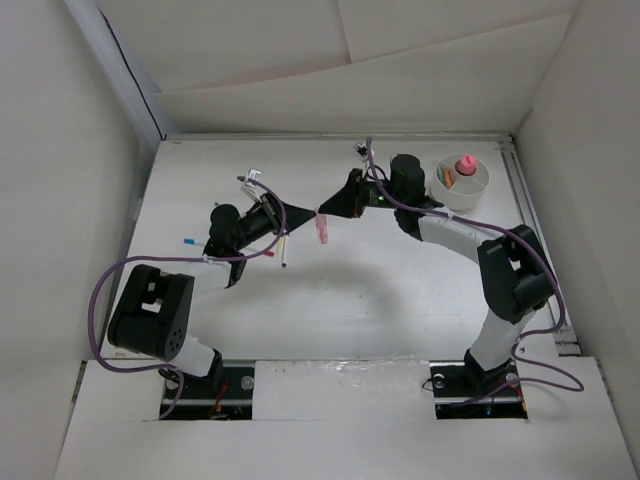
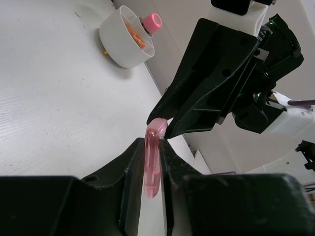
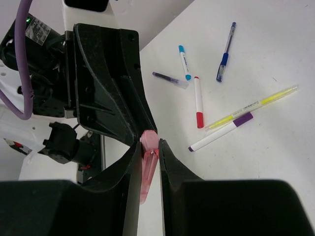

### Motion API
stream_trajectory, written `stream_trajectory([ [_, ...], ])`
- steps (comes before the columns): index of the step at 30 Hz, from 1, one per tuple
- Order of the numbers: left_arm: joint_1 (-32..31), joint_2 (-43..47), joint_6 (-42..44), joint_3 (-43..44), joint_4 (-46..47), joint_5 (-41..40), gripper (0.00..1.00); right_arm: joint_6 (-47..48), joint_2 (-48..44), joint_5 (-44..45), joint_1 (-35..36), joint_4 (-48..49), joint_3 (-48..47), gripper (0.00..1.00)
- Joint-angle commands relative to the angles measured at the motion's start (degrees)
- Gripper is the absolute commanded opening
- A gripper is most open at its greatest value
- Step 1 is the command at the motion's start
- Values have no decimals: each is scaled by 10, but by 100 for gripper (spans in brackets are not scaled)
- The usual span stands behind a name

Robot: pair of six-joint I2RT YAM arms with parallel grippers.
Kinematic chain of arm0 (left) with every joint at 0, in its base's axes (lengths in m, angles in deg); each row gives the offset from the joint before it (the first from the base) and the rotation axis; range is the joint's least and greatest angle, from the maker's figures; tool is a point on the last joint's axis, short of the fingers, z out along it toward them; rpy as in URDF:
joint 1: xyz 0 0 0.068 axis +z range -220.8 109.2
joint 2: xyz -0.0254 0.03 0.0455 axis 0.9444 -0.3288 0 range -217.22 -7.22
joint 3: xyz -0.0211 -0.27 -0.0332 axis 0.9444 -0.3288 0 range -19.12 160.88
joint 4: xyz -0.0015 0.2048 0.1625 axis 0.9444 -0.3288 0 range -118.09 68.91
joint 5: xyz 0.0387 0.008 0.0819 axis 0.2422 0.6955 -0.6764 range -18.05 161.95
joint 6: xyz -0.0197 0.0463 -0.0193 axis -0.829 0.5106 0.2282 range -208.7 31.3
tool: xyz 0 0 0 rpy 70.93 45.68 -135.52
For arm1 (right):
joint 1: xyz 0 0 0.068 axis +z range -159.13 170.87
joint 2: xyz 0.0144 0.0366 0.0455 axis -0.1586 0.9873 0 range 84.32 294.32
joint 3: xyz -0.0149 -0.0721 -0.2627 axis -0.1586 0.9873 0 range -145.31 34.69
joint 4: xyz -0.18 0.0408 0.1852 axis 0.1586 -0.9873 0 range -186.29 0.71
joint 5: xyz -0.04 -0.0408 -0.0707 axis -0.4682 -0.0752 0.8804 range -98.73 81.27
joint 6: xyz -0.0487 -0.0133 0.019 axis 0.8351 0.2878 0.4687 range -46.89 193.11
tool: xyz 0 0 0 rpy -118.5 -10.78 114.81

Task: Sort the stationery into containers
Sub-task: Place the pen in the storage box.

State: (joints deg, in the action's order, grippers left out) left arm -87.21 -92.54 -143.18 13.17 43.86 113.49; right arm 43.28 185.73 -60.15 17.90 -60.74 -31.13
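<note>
Pink pen [image 1: 321,229] hung mid-air above the bench [image 1: 390,300], left jaws pinching one end, right jaws pinching the same end. Best move was for left to release only once right's grip was firm, then carry it straight to the cup [image 1: 476,188].

I'm looking at a translucent pink piece [image 2: 152,164] against the plain black of my left gripper [image 2: 152,145] and right gripper [image 3: 149,145]. The cup [image 2: 114,42] is white. Inside it I see a tube [image 2: 151,21] with a pink cap and an orange piece [image 2: 134,34]. The table [image 1: 400,300] is plain white. The pens on it:

- a blue pen [image 3: 225,51]
- a white pen with a light-blue cap [image 3: 183,61]
- a dark purple pen [image 3: 167,77]
- a white pen with a red cap [image 3: 199,102]
- a clear yellow pen [image 3: 253,105]
- a white pen with a purple cap [image 3: 221,130]

The cable [image 1: 94,310] is purple. My right arm [image 1: 510,275] is black with white links.
</note>
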Motion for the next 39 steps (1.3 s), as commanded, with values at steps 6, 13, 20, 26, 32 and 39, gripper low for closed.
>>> stream_trajectory([
  [6,-3,23,4,3,29,5,27,-1,-25,-1,-22,43,-1,4],
  [13,-3,34,16,3,11,-1,38,-7,-31,-1,-28,48,10,4],
  [20,-3,63,39,8,-32,-32,52,-7,-42,-1,-53,48,21,3],
  [26,-3,75,52,14,-64,-46,55,-7,-59,-6,-92,48,27,3],
  [32,-3,82,70,14,-89,-58,55,-7,-81,12,-159,48,27,3],
  [39,-3,75,82,-17,-67,-58,53,24,-80,127,-269,-10,11,3],
])
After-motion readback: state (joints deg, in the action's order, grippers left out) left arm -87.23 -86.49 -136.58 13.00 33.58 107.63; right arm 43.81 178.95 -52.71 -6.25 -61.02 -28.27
